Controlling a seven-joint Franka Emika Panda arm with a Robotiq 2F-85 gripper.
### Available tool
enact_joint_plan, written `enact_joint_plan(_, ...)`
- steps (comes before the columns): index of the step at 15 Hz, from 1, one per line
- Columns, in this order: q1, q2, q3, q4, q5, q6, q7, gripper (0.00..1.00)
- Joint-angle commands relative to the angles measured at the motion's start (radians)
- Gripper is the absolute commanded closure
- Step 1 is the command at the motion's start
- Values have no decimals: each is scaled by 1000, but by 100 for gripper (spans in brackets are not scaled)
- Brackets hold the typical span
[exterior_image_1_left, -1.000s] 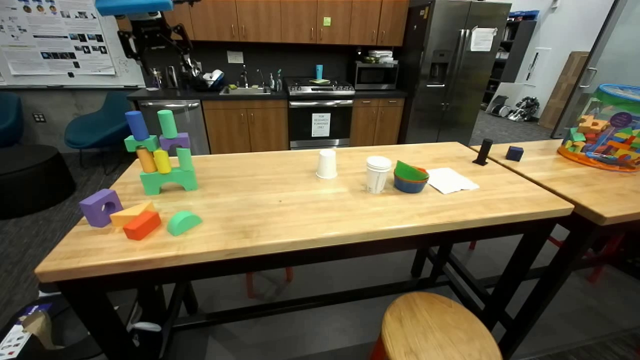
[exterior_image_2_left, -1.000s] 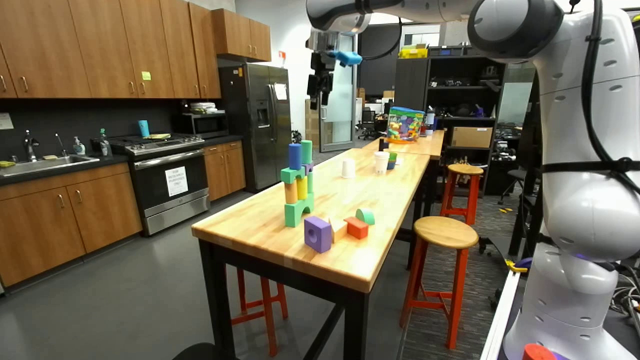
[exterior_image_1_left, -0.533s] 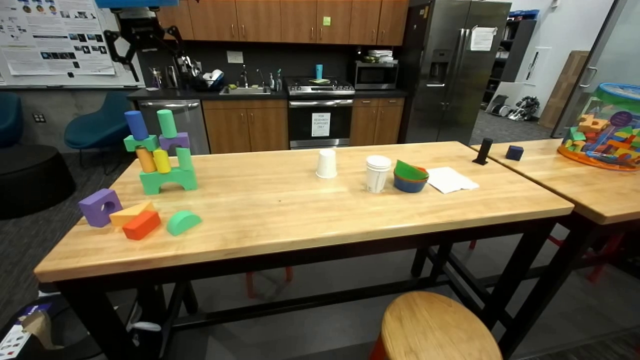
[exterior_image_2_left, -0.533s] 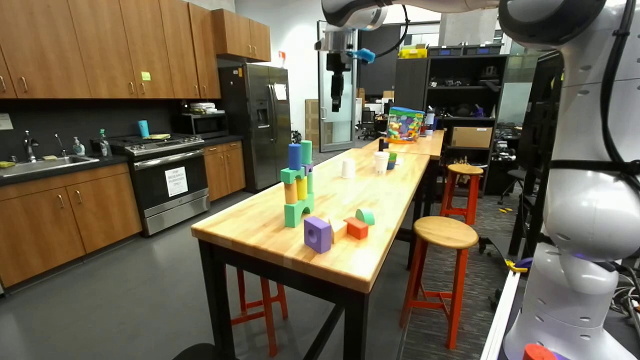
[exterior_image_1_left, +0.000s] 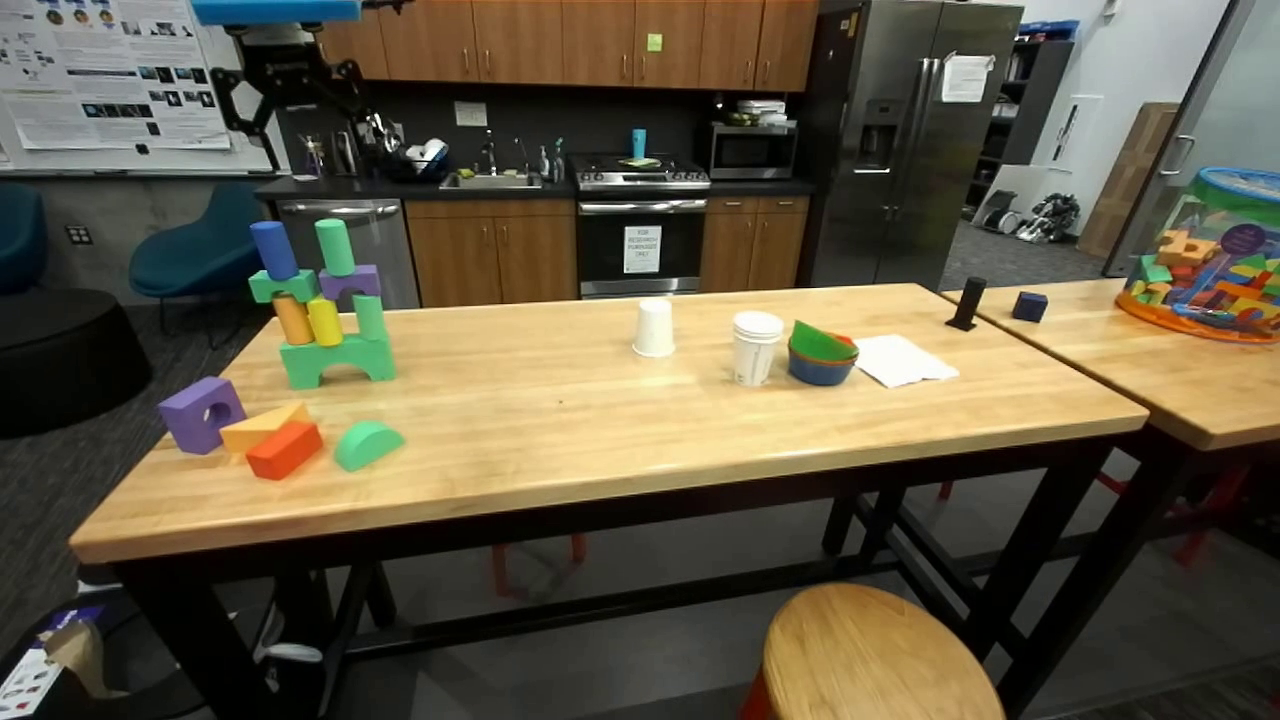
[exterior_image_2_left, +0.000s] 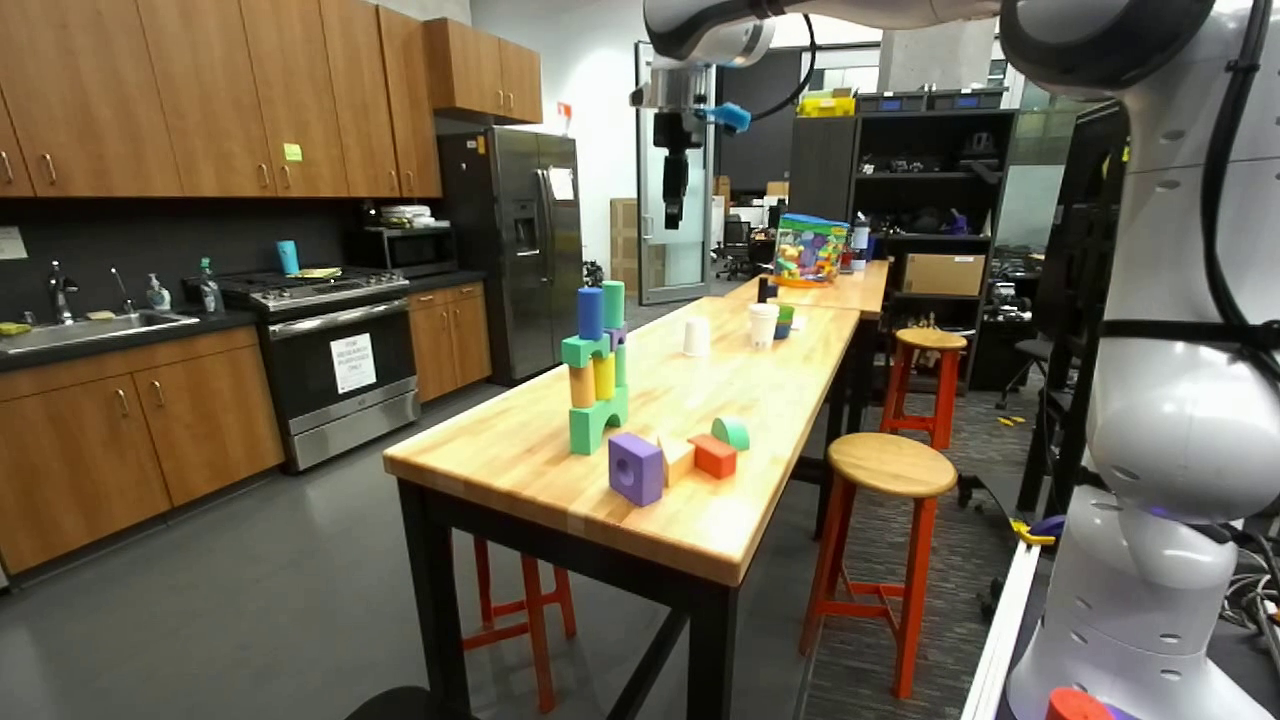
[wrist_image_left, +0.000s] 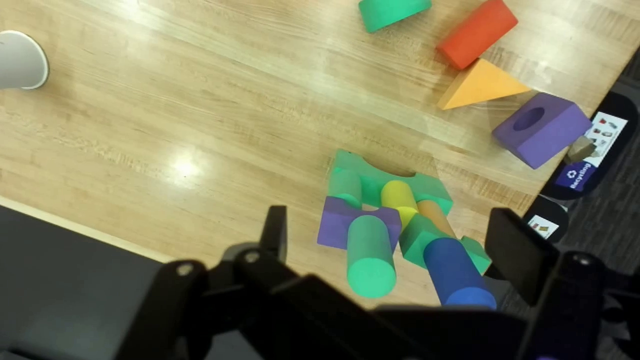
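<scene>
Claw (wrist_image_left: 389, 231) spread wide, above the block tower (exterior_image_1_left: 325, 322), apart from it

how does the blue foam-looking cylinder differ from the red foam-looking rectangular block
Shape: the blue cylinder is round, the red rectangular block flat-sided. Pose: the blue cylinder stands upright; the red rectangular block lies down. Place: the blue cylinder sits atop the multicoloured tower; the red rectangular block is on the wooden table. Both look like foam.
</scene>
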Motion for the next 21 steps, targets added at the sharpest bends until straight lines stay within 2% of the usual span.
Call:
enact_joint_plan(1, -10, -91, 2, -156, 14, 69, 30, 0)
enact_joint_plan(5, -20, -219, -16, -376, 43, 142, 15, 0)
enact_joint_plan(8, -21, -351, -43, -544, 8, 84, -20, 0)
enact_joint_plan(11, -22, -473, -76, -721, -65, 112, -69, 0)
enact_joint_plan(13, -11, -504, -107, -839, -91, 130, -142, 0)
enact_joint_plan(14, -5, -441, -99, -709, -66, 81, -80, 0)
enact_joint_plan(15, -5, -460, -107, -752, -68, 90, -87, 0)
enact_joint_plan(21, 0, -451, -106, -727, -67, 90, -85, 0)
